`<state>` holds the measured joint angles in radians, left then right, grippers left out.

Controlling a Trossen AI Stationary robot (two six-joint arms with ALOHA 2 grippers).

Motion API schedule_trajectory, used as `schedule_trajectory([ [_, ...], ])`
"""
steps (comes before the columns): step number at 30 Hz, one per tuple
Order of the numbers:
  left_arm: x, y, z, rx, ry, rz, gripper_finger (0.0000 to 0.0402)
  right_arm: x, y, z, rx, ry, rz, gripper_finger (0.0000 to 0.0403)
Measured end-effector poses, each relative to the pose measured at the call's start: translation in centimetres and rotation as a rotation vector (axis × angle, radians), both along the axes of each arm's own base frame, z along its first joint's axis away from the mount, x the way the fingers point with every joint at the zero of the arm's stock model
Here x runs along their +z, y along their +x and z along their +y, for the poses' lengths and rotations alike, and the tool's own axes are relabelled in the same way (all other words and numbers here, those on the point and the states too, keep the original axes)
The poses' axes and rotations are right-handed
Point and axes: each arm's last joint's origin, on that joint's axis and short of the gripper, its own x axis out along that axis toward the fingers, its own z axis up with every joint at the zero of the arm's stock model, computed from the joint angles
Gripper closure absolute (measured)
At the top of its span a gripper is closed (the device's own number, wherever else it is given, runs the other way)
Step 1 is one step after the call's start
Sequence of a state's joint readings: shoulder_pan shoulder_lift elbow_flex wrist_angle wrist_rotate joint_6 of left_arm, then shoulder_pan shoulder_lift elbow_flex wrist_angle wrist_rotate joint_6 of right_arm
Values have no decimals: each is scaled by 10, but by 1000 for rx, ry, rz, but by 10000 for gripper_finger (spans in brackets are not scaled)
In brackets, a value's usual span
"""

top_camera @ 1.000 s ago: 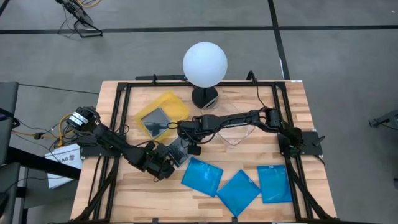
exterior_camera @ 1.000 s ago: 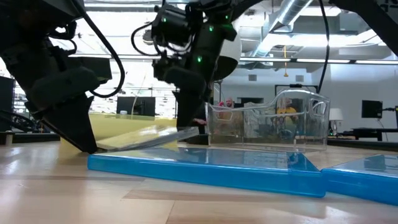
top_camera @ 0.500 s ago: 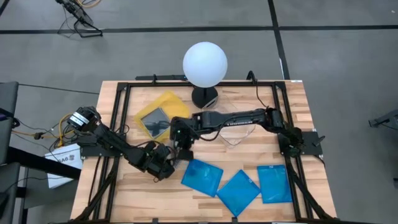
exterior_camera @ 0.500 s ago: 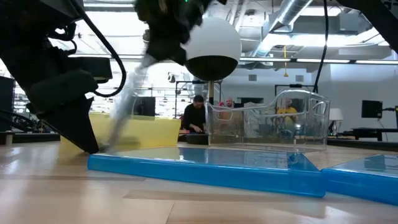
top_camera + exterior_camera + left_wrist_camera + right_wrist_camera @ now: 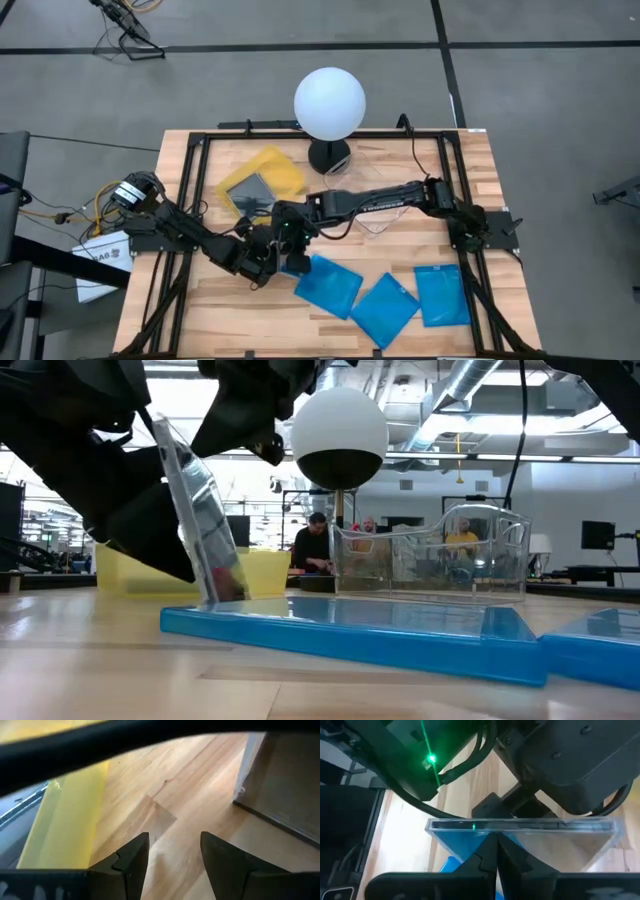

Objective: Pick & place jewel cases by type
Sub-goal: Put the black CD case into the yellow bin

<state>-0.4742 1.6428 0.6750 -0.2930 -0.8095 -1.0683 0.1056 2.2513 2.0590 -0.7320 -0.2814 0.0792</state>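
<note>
The right pincer [image 5: 287,243], shut and empty, pushed at a clear jewel case [image 5: 200,510] tilted on edge beside the left blue jewel case [image 5: 327,283]; the left pincer [image 5: 172,852] stood parted, empty, just beside it

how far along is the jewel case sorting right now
Done: one dark case lies in the yellow tray. In hand: nothing; the right gripper is shut against a clear case, tipped nearly upright beside the left gripper, whose jaws stand open. Left: three blue cases lie on the table; the clear tray looks empty.
</note>
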Motion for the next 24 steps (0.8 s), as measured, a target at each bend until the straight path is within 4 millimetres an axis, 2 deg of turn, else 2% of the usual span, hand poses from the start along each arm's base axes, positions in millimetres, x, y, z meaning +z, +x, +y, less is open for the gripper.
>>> schedule_trajectory([
  [9,1,1,-2,-5,-17,-15,228,-19,-3,-3,-14,-18,39,403],
  [20,2,2,-2,-3,-22,-25,228,-19,-3,-4,28,-52,27,401],
  [24,2,2,-2,-3,-24,-28,228,-19,-5,-5,28,-58,40,375],
])
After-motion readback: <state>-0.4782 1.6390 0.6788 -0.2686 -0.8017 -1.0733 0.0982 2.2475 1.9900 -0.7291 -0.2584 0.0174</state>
